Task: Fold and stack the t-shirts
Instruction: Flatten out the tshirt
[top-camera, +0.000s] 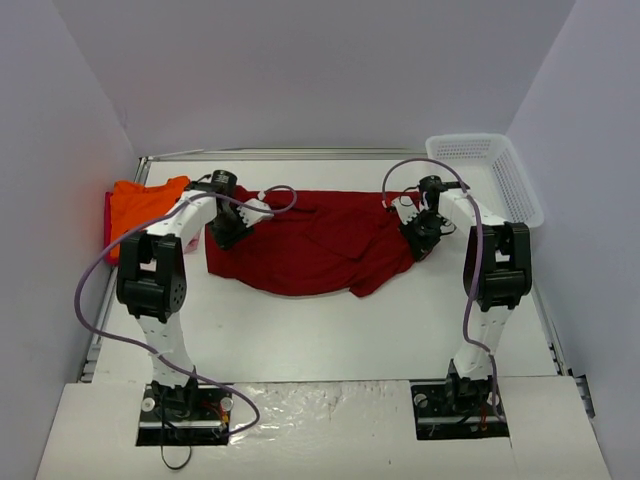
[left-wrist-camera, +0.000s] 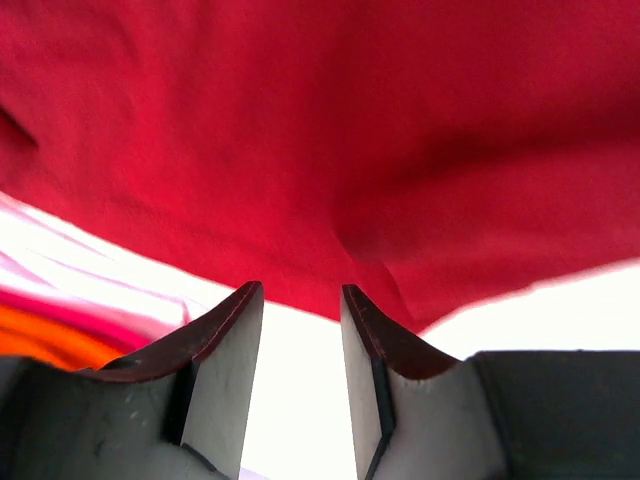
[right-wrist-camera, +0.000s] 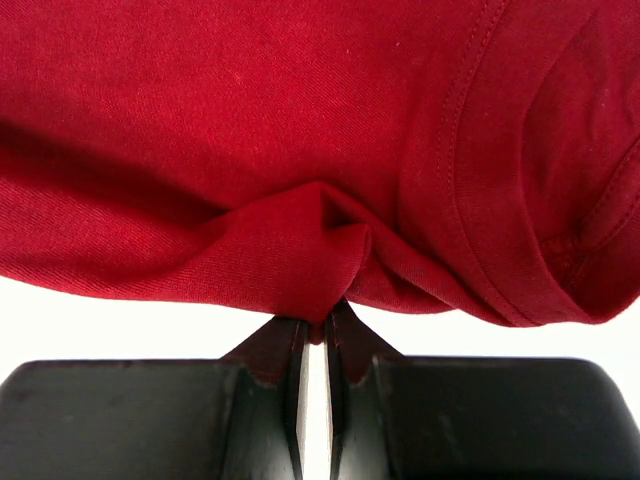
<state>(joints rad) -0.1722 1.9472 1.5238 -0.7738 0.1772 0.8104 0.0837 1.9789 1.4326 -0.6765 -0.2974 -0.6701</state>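
Observation:
The dark red t-shirt (top-camera: 310, 245) lies spread across the middle of the table, its near edge rumpled. My left gripper (top-camera: 228, 232) is at the shirt's left edge. In the left wrist view the left gripper (left-wrist-camera: 301, 290) stands open; nothing is between the fingers, and the red cloth (left-wrist-camera: 330, 130) lies just past their tips. My right gripper (top-camera: 418, 240) is at the shirt's right side. The right wrist view shows the right gripper (right-wrist-camera: 318, 318) shut on a pinched fold of the dark red t-shirt (right-wrist-camera: 300, 130). The orange t-shirt (top-camera: 145, 200) lies at the far left, with its edge (left-wrist-camera: 40, 345) and pale pink cloth (left-wrist-camera: 90, 275) beside my left fingers.
A white mesh basket (top-camera: 520, 190) stands at the back right corner, just beyond the right arm. Walls close in the table on the left, back and right. Bare white table (top-camera: 330, 330) lies between the shirt and the arm bases.

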